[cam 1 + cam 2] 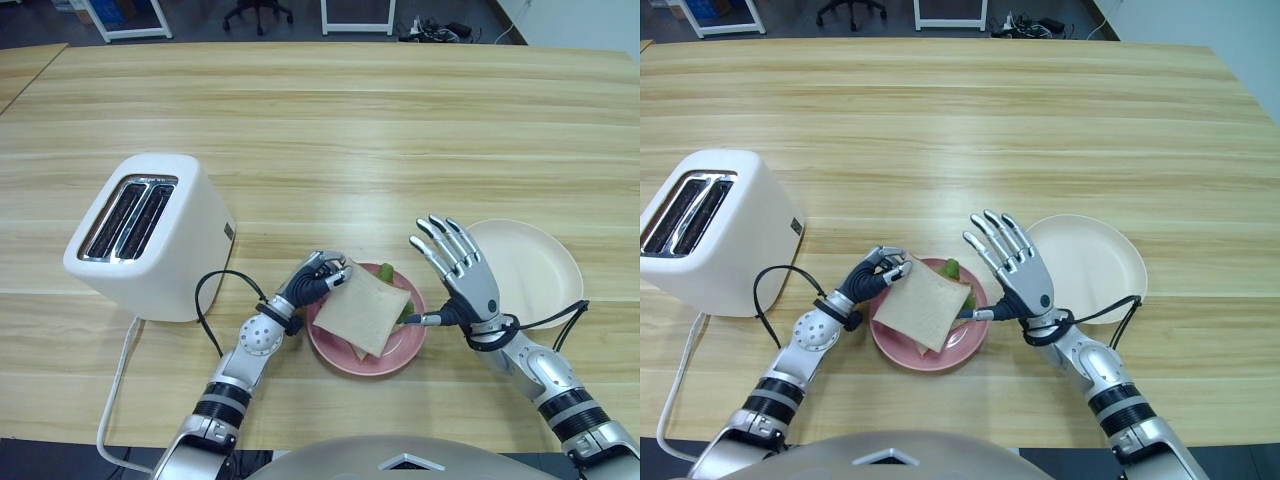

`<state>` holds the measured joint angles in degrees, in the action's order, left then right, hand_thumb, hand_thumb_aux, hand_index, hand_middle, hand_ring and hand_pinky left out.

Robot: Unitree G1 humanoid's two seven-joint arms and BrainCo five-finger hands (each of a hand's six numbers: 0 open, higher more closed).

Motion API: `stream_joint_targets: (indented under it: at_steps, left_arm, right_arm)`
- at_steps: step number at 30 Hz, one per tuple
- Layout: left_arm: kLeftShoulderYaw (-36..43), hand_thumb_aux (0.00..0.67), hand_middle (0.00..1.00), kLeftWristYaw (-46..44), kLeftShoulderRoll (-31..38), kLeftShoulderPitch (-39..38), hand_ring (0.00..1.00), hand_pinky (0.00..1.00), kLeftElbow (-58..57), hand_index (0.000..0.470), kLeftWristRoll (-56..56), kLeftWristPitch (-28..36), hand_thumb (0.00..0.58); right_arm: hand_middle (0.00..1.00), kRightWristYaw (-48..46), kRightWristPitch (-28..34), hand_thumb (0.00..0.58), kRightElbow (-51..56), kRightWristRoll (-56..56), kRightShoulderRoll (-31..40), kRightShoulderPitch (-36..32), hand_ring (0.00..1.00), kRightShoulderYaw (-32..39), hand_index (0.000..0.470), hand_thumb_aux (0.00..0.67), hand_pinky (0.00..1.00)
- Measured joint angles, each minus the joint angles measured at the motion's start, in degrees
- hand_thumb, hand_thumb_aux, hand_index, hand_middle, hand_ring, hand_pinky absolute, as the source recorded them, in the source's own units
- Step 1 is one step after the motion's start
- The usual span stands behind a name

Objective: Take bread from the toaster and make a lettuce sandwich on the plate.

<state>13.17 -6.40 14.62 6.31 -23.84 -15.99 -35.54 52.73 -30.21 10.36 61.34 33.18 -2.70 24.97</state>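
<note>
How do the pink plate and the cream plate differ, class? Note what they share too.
The pink plate holds bread and lettuce; the cream plate is bare. The pink plate lies between left hand and right hand, the cream plate right of both. Both are round, resting on the table.

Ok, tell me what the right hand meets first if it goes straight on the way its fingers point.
Probably nothing: the right hand points away over bare table, between the pink plate and the cream plate; depth unclear.

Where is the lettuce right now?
The lettuce lies on the pink plate between the two hands, mostly hidden under the bread slice that the left hand grips; green edges peek out toward the right hand.
</note>
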Motion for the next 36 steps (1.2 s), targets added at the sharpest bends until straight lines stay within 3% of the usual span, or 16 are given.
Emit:
stream_joint_targets:
  at_steps: [5, 10, 14, 22, 23, 24, 25, 26, 31, 33, 35, 36]
  left_arm:
    - [1.2, 0.670, 1.00, 6.3, 0.7, 3.2, 1.00, 1.00, -6.5, 0.470, -7.5, -3.0, 0.580]
    - [3.0, 0.670, 1.00, 12.0, 1.8, 6.4, 1.00, 1.00, -10.8, 0.470, -12.9, -5.3, 0.580]
    - [4.9, 0.670, 1.00, 17.0, 2.0, 8.5, 1.00, 1.00, -14.9, 0.470, -17.0, -5.4, 0.580]
    - [6.6, 0.670, 1.00, 22.3, 2.3, 9.9, 1.00, 1.00, -17.1, 0.470, -19.2, -4.9, 0.580]
    - [6.6, 0.297, 0.82, 22.9, 2.4, 9.7, 0.82, 0.82, -16.7, 0.208, -19.7, -4.6, 0.400]
    - [6.6, 0.000, 0.61, 23.8, 2.8, 9.4, 0.61, 0.61, -15.8, 0.000, -20.4, -4.4, 0.000]
    - [6.6, 0.000, 0.19, 25.4, 3.4, 9.2, 0.19, 0.19, -14.5, 0.000, -21.8, -3.9, 0.000]
    - [6.5, 0.000, 0.00, 27.7, 4.2, 8.9, 0.00, 0.00, -12.9, 0.000, -24.1, -3.1, 0.000]
    - [-2.4, 0.000, 0.00, 45.1, 8.9, 5.5, 0.00, 0.00, 7.0, 0.000, -31.9, 1.9, 0.000]
    - [-4.8, 0.000, 0.00, 46.8, 9.6, 0.9, 0.00, 0.00, 14.3, 0.000, -26.9, -3.0, 0.000]
    - [-3.4, 0.000, 0.00, 43.1, 9.3, -3.3, 0.00, 0.00, 16.4, 0.000, -17.3, -8.9, 0.000]
    - [-1.8, 0.000, 0.00, 40.6, 9.2, -5.0, 0.00, 0.00, 17.1, 0.000, -11.9, -11.5, 0.000]
  right_arm:
    - [0.00, -5.7, -9.5, 0.000, -3.2, -1.8, 2.2, 1.3, 0.00, 4.0, 0.000, 0.000, 0.00]
    - [0.00, -20.8, -20.8, 0.000, -7.4, -14.1, 3.3, 4.0, 0.00, 9.5, 0.000, 0.000, 0.00]
    - [0.00, -27.8, -19.5, 0.000, -1.0, -12.8, 2.5, 2.2, 0.00, 10.1, 0.000, 0.000, 0.00]
    - [0.00, -28.8, -18.4, 0.000, 7.0, -10.4, 0.1, -1.7, 0.00, 10.1, 0.000, 0.000, 0.00]
    - [0.00, -29.4, -18.5, 0.000, 7.1, -10.8, 0.1, -1.6, 0.00, 10.1, 0.000, 0.000, 0.00]
    - [0.00, -30.0, -18.5, 0.000, 7.1, -11.1, 0.1, -1.6, 0.00, 10.1, 0.000, 0.000, 0.00]
    - [0.00, -30.6, -18.6, 0.000, 7.1, -11.8, 0.1, -1.6, 0.00, 10.1, 0.000, 0.000, 0.00]
    - [0.00, -31.4, -18.6, 0.000, 7.1, -12.4, 0.1, -1.6, 0.00, 10.0, 0.000, 0.000, 0.00]
    - [0.00, -33.8, -18.6, 0.000, 6.9, -14.1, 0.5, -1.8, 0.00, 10.0, 0.000, 0.000, 0.00]
    - [0.00, -32.3, -18.8, 0.000, 6.6, -13.0, 0.4, -1.8, 0.00, 9.8, 0.000, 0.000, 0.00]
    - [0.00, -28.9, -19.5, 0.000, 6.3, -11.6, -0.9, -1.5, 0.00, 9.3, 0.000, 0.000, 0.00]
    - [0.00, -27.3, -20.2, 0.027, 6.0, -11.4, -1.9, -1.4, 0.00, 9.1, 0.011, 0.016, 0.00]
